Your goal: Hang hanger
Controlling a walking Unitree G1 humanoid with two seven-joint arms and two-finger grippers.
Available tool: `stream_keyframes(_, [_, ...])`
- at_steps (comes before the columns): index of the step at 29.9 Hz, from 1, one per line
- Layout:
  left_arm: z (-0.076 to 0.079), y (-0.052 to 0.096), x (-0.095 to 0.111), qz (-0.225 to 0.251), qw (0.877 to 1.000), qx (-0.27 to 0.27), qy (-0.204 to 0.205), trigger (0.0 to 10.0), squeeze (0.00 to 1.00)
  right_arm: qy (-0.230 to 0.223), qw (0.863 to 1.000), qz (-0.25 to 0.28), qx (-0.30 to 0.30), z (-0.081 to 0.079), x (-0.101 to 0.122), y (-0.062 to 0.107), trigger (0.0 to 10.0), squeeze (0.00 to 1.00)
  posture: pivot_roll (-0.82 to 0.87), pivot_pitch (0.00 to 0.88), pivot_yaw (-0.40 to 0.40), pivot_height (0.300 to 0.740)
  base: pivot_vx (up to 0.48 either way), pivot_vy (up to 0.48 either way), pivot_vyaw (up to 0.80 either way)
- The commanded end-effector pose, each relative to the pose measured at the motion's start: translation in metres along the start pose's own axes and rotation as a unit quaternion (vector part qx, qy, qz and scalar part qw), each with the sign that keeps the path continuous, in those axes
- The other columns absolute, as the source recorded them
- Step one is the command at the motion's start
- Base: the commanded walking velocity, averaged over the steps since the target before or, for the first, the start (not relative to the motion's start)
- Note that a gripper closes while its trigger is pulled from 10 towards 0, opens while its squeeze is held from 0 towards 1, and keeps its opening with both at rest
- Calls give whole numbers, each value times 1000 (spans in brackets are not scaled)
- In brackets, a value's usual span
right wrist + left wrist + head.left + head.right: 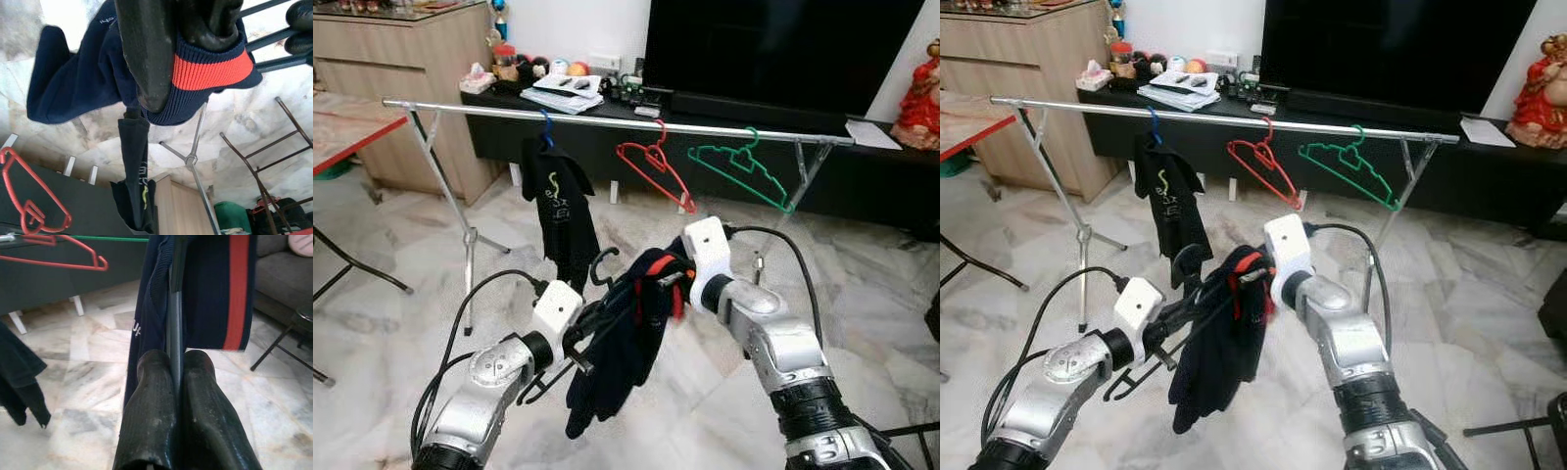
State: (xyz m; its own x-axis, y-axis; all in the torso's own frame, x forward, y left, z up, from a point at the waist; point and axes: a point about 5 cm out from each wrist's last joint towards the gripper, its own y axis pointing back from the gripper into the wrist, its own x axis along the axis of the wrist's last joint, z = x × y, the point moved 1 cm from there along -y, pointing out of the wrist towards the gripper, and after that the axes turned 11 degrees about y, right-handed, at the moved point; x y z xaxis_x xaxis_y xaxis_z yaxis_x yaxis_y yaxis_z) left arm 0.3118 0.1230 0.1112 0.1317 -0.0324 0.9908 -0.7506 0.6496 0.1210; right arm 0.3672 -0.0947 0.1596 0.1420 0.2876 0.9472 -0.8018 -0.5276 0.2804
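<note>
Hanger with navy garment: my left claw and right claw clamp it, below the rail.

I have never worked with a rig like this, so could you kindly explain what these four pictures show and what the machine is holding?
It is a humanoid robot. Two pictures come from its head camera, two from its wrists. The left gripper is shut on a black hanger carrying a navy garment; the right gripper clamps the garment's red-striped collar. Ahead stands a silver clothes rail holding a black shirt, a red hanger and a green hanger, above a marble floor.
</note>
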Motion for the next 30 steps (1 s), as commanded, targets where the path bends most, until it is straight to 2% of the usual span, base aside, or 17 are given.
stream_keyframes(1, [1, 0, 7, 10, 1000, -6, -8, 10000, 0, -6, 1000, 17, 24, -6, 7, 2, 10000, 0, 120, 39, -85, 740, 0, 0, 0])
stream_keyframes(5, [1, -1, 7, 12, 1000, -5, -6, 10000, 0, -10, 995, 54, 79, -21, 19, 2, 10000, 0, 118, 39, -85, 740, 0, 0, 0])
stream_keyframes(10, [-1, -3, 11, 24, 1000, 5, -5, 10000, 0, -11, 992, 71, 107, -27, 25, 7, 10000, 0, 116, 40, -85, 740, 0, 0, 0])
stream_keyframes(14, [-8, -3, 16, 41, 999, 30, -2, 10000, 0, -47, 991, 77, 103, -26, 24, 12, 10000, 0, 115, 38, -87, 740, 0, 0, 0])
stream_keyframes(16, [-12, -3, 19, 50, 998, 49, -4, 10000, 0, -89, 989, 73, 88, -22, 17, 16, 10000, 0, 114, 36, -87, 740, 0, 0, 0])
stream_keyframes(21, [-9, -6, 21, 56, 998, 34, 9, 10000, 0, -133, 984, 75, 86, -22, 8, 22, 10000, 0, 115, 36, -90, 740, 0, 0, 0])
stream_keyframes(27, [-2, -10, 19, 49, 999, 11, 21, 10000, 0, -123, 973, 137, 141, -33, 23, 30, 10000, 0, 111, 38, -92, 740, 0, 0, 0])
stream_keyframes(30, [-2, -10, 19, 48, 999, 10, 20, 10000, 0, -124, 972, 140, 144, -35, 25, 31, 10000, 0, 111, 38, -92, 740, 0, 0, 0])
